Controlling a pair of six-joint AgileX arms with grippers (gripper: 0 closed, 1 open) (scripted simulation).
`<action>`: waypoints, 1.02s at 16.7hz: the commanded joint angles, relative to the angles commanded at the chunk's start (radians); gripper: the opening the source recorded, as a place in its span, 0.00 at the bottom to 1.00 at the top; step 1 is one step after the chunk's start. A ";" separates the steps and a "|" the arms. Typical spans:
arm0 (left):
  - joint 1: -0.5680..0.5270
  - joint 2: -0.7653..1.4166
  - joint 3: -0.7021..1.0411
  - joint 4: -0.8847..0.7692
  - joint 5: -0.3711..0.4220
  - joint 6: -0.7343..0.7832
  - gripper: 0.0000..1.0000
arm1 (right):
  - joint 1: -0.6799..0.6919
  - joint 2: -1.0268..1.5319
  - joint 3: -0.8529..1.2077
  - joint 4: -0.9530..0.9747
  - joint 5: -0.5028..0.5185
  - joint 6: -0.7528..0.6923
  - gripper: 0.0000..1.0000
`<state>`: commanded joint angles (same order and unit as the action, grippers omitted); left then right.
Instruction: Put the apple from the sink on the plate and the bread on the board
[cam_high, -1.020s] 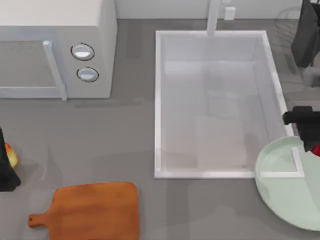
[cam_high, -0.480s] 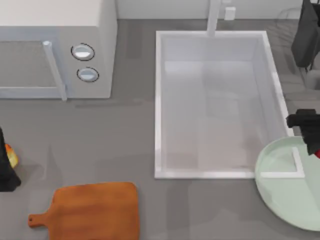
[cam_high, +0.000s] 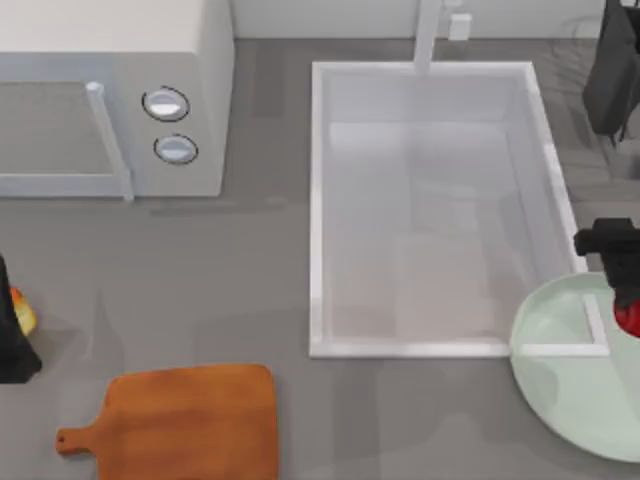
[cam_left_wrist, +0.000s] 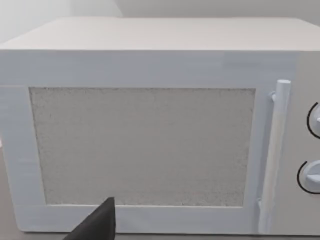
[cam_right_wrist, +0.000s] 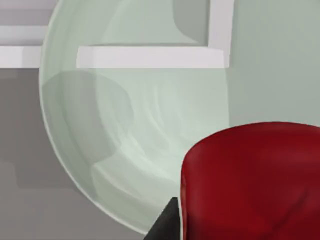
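Carrying: apple (cam_high: 629, 318) held by right gripper (cam_high: 628, 300) over the near-sink part of the plate (cam_high: 560, 400), at the top view's right edge.
Grip on fruit: apparently clamped between the fingers, since the red fruit sits directly under the dark wrist body in the top view and looms large against a finger tip (cam_right_wrist: 165, 224) in the right wrist view; exact finger contact hidden.
Reason for position: placed above the pale green dish so a release would drop the fruit inside the rim rather than onto the table; judged to be the lowering or pre-release step.
Plate placement: overlapping the lower right corner of the sink (cam_high: 318, 200), the white rim corner visible through or over the green surface.
Sink contents: basin bare, fitting the fruit already lifted out.
Bread (cam_high: 22, 316): at the table's left edge, just beside the left gripper (cam_high: 8, 330); finger spread there cannot be told.
Board (cam_high: 190, 420): near the bottom left, nothing on it, close to the loaf chunk, so a short carry is likely.
Microwave (cam_high: 110, 90): top left, facing the left wrist camera.
Risk: round fruit may roll on the shallow dish if let go off-centre.
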<state>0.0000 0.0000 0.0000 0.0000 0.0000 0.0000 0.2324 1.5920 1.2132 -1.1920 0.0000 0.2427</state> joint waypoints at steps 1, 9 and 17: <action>0.000 0.000 0.000 0.000 0.000 0.000 1.00 | 0.000 0.000 0.000 0.000 0.000 0.000 0.83; 0.000 0.000 0.000 0.000 0.000 0.000 1.00 | 0.000 0.000 0.000 0.000 0.000 0.000 1.00; 0.000 0.000 0.000 0.000 0.000 0.000 1.00 | -0.015 -0.098 -0.081 0.080 0.000 -0.017 1.00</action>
<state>0.0000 0.0000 0.0000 0.0000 0.0000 0.0000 0.2174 1.4943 1.1326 -1.1119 0.0000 0.2259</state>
